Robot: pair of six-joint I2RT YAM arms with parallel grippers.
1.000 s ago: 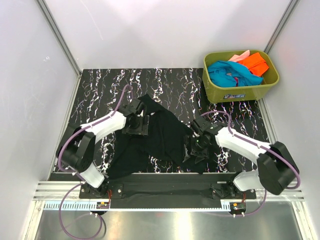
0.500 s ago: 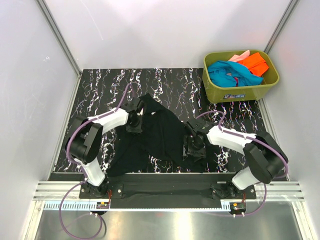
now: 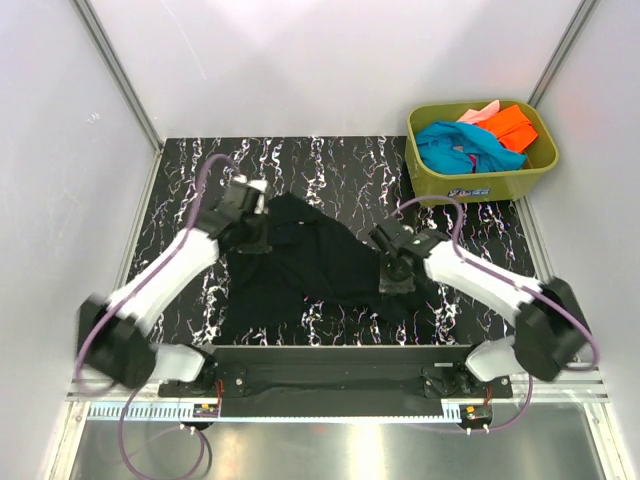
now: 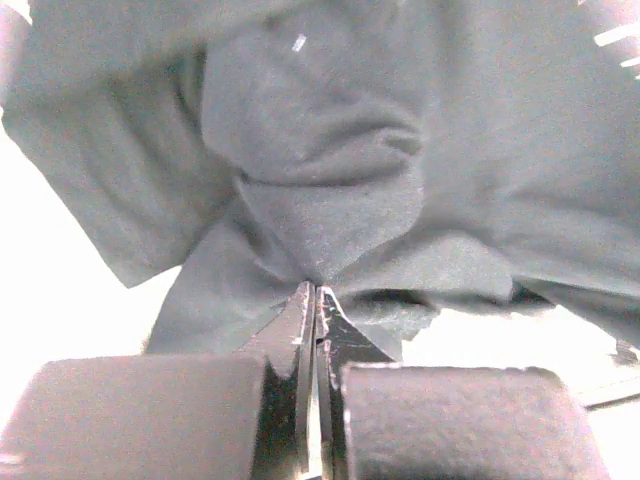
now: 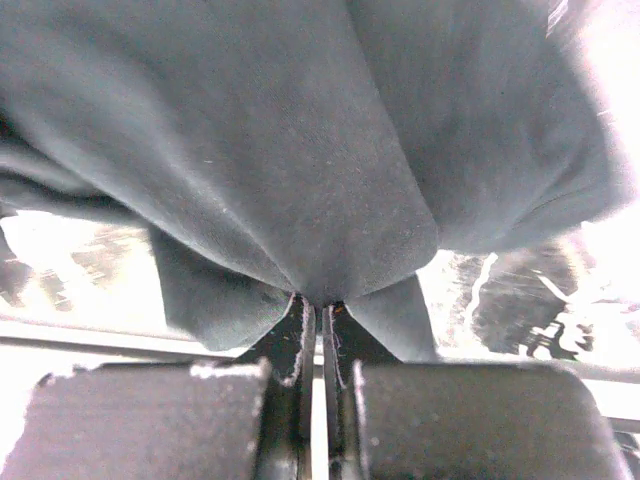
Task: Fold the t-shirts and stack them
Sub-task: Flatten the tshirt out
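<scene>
A large black t-shirt (image 3: 310,262) lies crumpled on the marbled black table (image 3: 330,165) between the two arms. My left gripper (image 3: 252,232) is at its upper left edge. In the left wrist view that gripper (image 4: 315,292) is shut, pinching a fold of the black t-shirt (image 4: 330,190). My right gripper (image 3: 393,278) is at the shirt's right side. In the right wrist view this gripper (image 5: 322,305) is shut on bunched cloth of the black t-shirt (image 5: 300,160). Teal (image 3: 455,145), orange (image 3: 512,126) and pale pink (image 3: 480,111) t-shirts lie in the tub.
An olive-green tub (image 3: 480,180) stands at the table's back right corner. White walls close in on both sides and the back. A black rail (image 3: 330,362) with the arm bases runs along the near edge.
Both grippers have shut on the black t-shirt. The left arm has lifted with the cloth, and the right gripper has shifted slightly back, spreading the shirt.
</scene>
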